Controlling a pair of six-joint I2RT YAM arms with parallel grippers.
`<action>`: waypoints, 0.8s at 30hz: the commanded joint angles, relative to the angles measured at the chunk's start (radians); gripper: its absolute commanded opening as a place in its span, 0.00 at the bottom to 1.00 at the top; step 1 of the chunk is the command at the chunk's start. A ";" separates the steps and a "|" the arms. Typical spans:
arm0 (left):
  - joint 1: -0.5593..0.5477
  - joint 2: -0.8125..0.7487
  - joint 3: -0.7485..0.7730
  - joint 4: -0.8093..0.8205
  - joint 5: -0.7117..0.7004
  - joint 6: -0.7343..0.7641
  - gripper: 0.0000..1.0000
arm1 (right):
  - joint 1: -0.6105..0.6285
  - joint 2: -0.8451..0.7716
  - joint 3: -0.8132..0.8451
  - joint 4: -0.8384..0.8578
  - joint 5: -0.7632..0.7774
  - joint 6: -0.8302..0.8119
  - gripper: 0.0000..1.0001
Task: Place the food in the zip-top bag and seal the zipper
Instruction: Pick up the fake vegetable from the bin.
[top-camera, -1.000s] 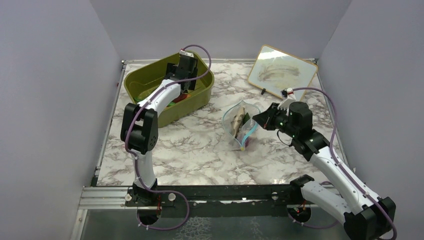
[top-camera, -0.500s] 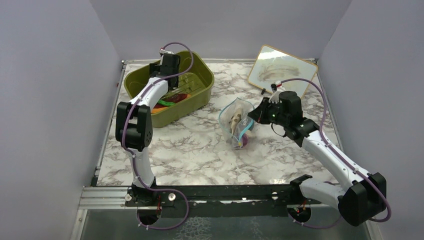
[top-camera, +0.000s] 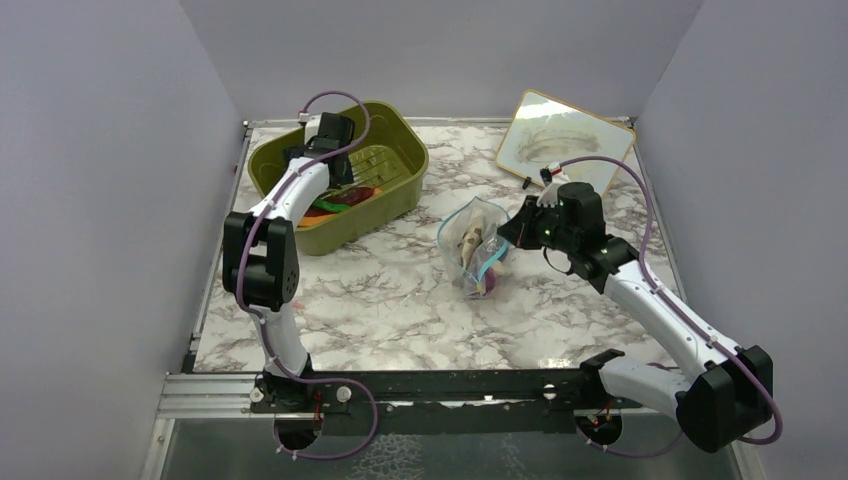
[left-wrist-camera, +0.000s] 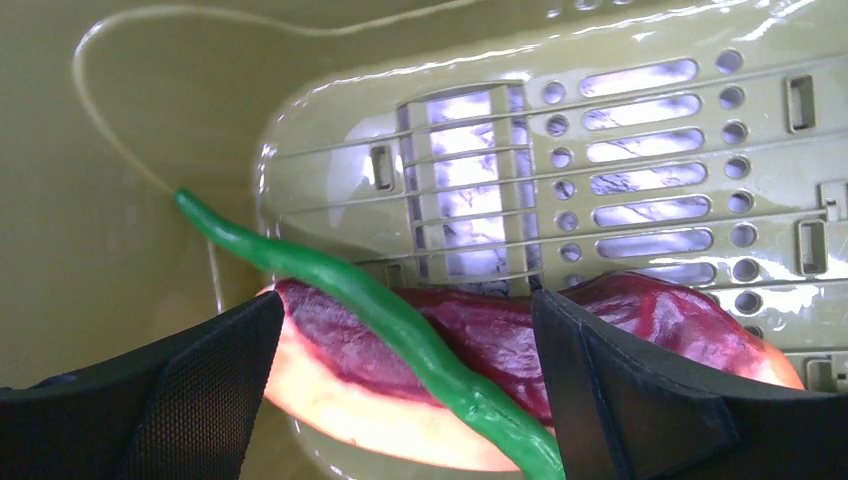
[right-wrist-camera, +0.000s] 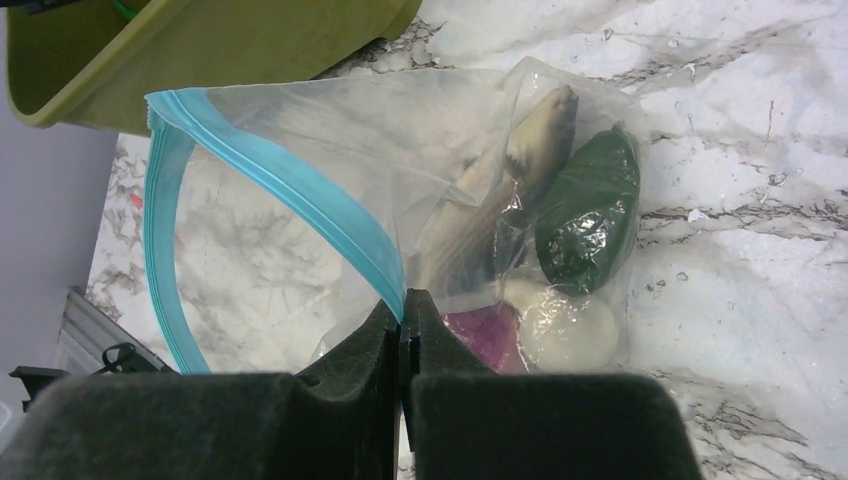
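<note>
The clear zip-top bag (top-camera: 474, 243) stands mid-table with its mouth held open. My right gripper (right-wrist-camera: 404, 312) is shut on its light blue zipper strip (right-wrist-camera: 300, 200). Inside the bag lie a grey fish-like piece (right-wrist-camera: 500, 205), a dark green vegetable (right-wrist-camera: 588, 215), a white piece (right-wrist-camera: 570, 335) and a purple onion (right-wrist-camera: 485, 335). My left gripper (left-wrist-camera: 405, 340) is open inside the olive-green tub (top-camera: 300, 165); its jaws straddle the orange and dark red hot-dog piece (left-wrist-camera: 450, 345) and a long green bean (left-wrist-camera: 350, 290) lying across it.
A wood-framed whiteboard (top-camera: 563, 143) leans at the back right. The tub's slotted floor (left-wrist-camera: 620, 140) and its walls surround my left gripper. Grey walls close the table on three sides.
My left arm has swung left inside the tub. My right gripper moved slightly left with the bag's strip, then held still.
</note>
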 joint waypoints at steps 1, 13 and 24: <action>0.033 -0.046 0.037 -0.146 -0.027 -0.233 0.99 | -0.005 0.000 0.044 -0.018 0.016 -0.025 0.01; 0.049 0.006 0.139 -0.353 -0.047 -0.630 0.84 | -0.005 0.002 0.047 -0.024 0.016 -0.027 0.01; 0.086 0.056 0.117 -0.387 0.006 -0.844 0.77 | -0.005 0.018 0.059 -0.022 0.018 -0.023 0.01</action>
